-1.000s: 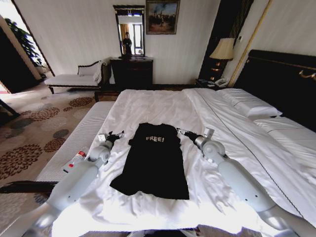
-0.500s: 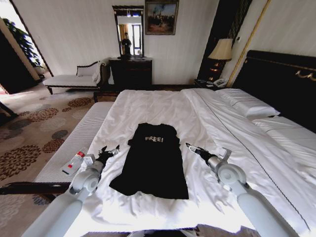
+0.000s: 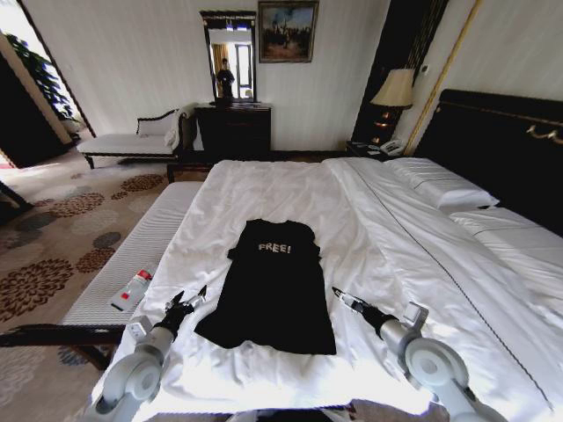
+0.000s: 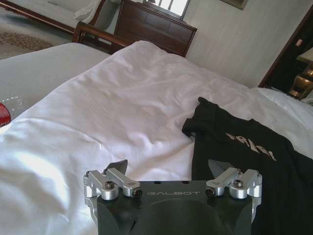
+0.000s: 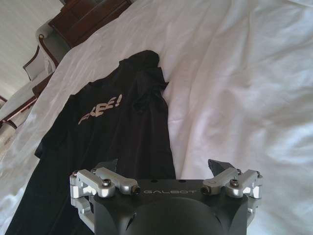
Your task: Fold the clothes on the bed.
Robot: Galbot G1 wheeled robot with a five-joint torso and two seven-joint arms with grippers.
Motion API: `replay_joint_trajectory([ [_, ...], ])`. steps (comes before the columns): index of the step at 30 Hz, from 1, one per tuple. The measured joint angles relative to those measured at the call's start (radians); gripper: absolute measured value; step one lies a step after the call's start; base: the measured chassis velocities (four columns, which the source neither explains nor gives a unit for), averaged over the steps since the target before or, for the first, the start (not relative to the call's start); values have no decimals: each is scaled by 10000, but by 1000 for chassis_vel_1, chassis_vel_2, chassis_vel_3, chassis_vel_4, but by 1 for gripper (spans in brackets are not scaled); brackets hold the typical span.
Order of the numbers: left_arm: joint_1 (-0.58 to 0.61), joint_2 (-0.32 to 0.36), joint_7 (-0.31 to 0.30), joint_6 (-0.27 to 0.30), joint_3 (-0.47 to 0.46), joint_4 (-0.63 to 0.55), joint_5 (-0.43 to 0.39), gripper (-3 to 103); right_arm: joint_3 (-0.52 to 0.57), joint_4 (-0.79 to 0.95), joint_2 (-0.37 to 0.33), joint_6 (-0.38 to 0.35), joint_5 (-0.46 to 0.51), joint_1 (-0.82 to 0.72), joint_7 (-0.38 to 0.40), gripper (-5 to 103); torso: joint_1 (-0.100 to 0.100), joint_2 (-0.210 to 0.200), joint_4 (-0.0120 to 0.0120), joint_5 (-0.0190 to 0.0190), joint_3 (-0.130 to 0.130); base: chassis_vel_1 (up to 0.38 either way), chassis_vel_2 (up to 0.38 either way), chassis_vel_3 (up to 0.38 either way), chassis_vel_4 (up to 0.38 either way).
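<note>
Because the T-shirt (image 3: 274, 286) lies flat mid-frame on the bed (image 3: 290, 189), left gripper (image 3: 186, 301) and right gripper (image 3: 343, 299) flank its hem corners — jaws apart, likely to pinch them.

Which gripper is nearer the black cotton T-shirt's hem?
Roughly equal, left marginally. The left gripper is open beside the black cotton T-shirt's hem corner on its side; the right gripper, open, flanks the opposite edge.

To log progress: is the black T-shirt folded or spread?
Spread: the T-shirt lies flat, sleeves at its sides, full width on the bed.
</note>
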Motion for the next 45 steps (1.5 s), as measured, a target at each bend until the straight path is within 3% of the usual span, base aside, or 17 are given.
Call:
replay_joint_trajectory([
  [8,1357,-483,414,-164,-484,-285,21,93,103,114,1011,-117,0,-814,-94,100,0,0,3,1,1,0,0,0,0],
  [16,1793,-605,735,-220,-633,-40,-174,93,-10,96,1540,-135,-233,-1095,-130,100,0,0,1,0,1,0,0,0,0],
  [26,1496,-584,903,-194,53,444,-54,93,-135,45,1807,-100,-438,-1098,-100,100,1,0,1,1,2,0,0,0,0],
  [40,282,-486,585,2,880,1150,192,93,-89,-121,1900,58,-356,-943,-23,100,3,-1,0,0,2,0,0,0,0],
  [43,300,-497,570,26,1062,1207,434,79,-116,-130,1934,80,-312,-892,-7,100,2,-1,2,1,3,0,0,0,0],
  [45,314,-503,565,27,1092,1218,470,79,-122,-131,1935,81,-300,-884,0,100,2,-1,2,1,2,0,0,0,0],
])
